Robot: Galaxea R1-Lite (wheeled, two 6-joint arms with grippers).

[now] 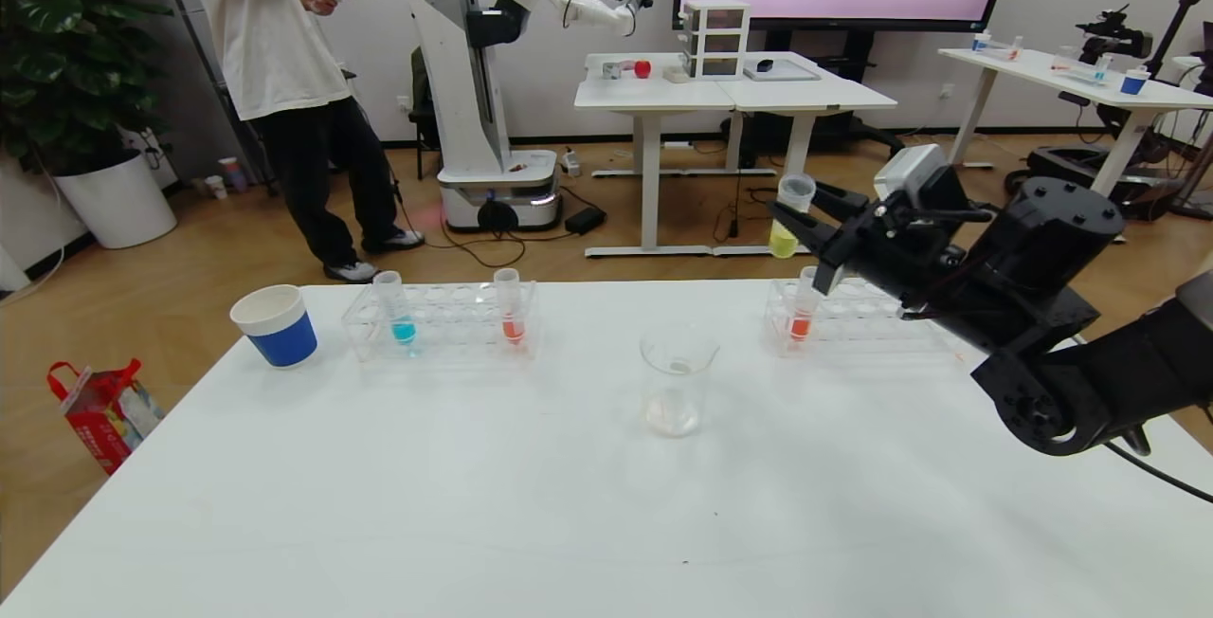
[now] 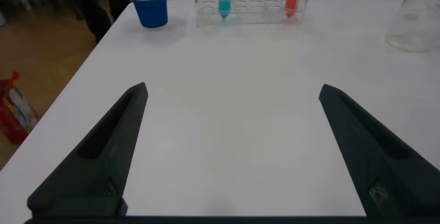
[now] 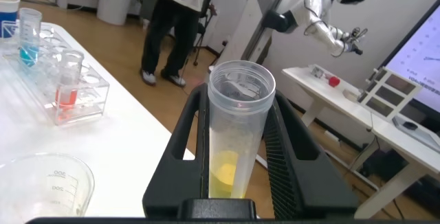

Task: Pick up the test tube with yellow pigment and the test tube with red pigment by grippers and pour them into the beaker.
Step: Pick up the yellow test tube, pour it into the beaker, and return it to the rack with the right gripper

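Note:
My right gripper point(image 1: 792, 220) is shut on the test tube with yellow pigment point(image 1: 789, 216) and holds it upright in the air, above and behind the right-hand rack. In the right wrist view the tube point(image 3: 234, 135) sits between the fingers, open mouth up, with yellow liquid at the bottom. One test tube with red pigment point(image 1: 803, 313) stands in the right rack point(image 1: 853, 319), another point(image 1: 510, 307) in the left rack point(image 1: 445, 319). The empty beaker point(image 1: 677, 381) stands mid-table. My left gripper point(image 2: 234, 90) is open and empty above bare table, out of the head view.
A blue-liquid tube point(image 1: 399, 310) stands in the left rack. A blue-and-white paper cup point(image 1: 275, 324) sits at the table's far left. A person point(image 1: 284, 78) and a white robot point(image 1: 493, 49) stand on the floor beyond the table.

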